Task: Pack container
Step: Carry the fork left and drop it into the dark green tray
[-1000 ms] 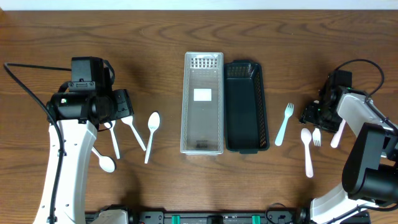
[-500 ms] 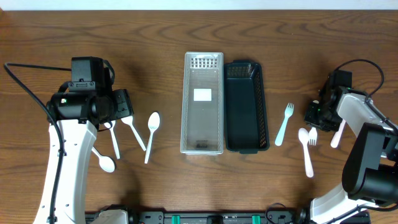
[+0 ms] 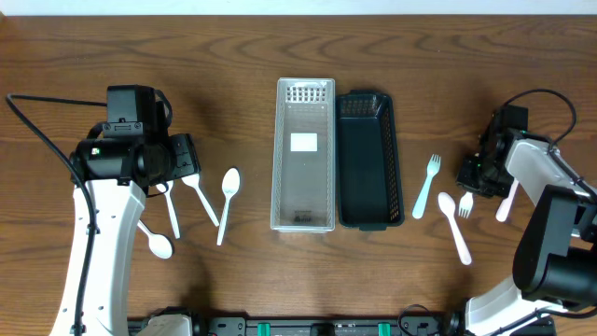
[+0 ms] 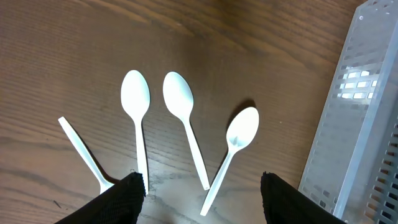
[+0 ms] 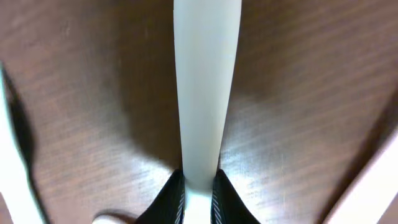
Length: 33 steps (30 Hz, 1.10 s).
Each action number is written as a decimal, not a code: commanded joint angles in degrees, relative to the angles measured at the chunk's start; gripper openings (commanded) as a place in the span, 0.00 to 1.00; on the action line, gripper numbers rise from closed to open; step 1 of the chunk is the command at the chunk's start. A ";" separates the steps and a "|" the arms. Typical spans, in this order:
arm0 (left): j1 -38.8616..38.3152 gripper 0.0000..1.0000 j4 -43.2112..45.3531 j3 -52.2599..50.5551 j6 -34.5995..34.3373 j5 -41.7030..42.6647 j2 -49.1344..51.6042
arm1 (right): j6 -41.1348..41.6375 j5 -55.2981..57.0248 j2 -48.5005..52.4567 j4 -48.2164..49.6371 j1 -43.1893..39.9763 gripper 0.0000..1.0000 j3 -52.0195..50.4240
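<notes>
The tray (image 3: 304,154) lies at the centre of the wood-grain table (image 3: 233,56). It is a long rectangle of clear plastic, slotted at its 12 o'clock end, with a white label on its floor. The basket (image 3: 369,159) touches its 3 o'clock side. It is dark and equally long, with perforated walls.

The right gripper (image 3: 471,173) sits at 3 o'clock of the basket, well apart from it. In the wrist view its fingers (image 5: 171,196) are pinched shut on the flat, smooth white handle of the held fork (image 5: 202,93). From overhead, the fork's tined head shows at the gripper's 6 o'clock.

The loose fork (image 3: 425,185) lies between basket and gripper, clear of both. The right spoon (image 3: 454,227) lies at the gripper's 7 o'clock with its bowl just beside the held fork's head; whether they touch I cannot tell. A pale handle (image 3: 506,201) lies at the gripper's 4 o'clock, partly under the arm.

The left gripper (image 4: 202,199) hangs with its fingers (image 4: 118,199) spread wide, gripping nothing. Beneath it lie three spoons (image 4: 183,124), white and glossy, with oval bowls and thin fanned stems. A thin stem (image 4: 84,155) lies at their 9 o'clock. Bare wood separates the spoons from the tray's 9 o'clock edge.
</notes>
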 commanded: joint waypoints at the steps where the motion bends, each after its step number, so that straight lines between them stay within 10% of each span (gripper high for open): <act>1: -0.02 0.63 -0.13 1.05 0.35 -0.04 0.11 | 1.27 0.46 -5.99 -2.29 3.37 0.06 6.29; 13: -0.02 0.64 -0.13 1.05 0.35 -0.04 0.11 | 4.55 -0.50 -15.34 -10.67 27.10 0.10 24.06; 28: -0.02 0.64 -0.17 1.05 0.35 -0.04 0.11 | 9.38 -0.48 2.16 -10.99 38.23 0.12 19.65; 33: -0.02 0.64 -0.17 1.05 0.35 -0.04 0.11 | 8.76 -0.48 4.26 -10.99 38.95 0.44 19.65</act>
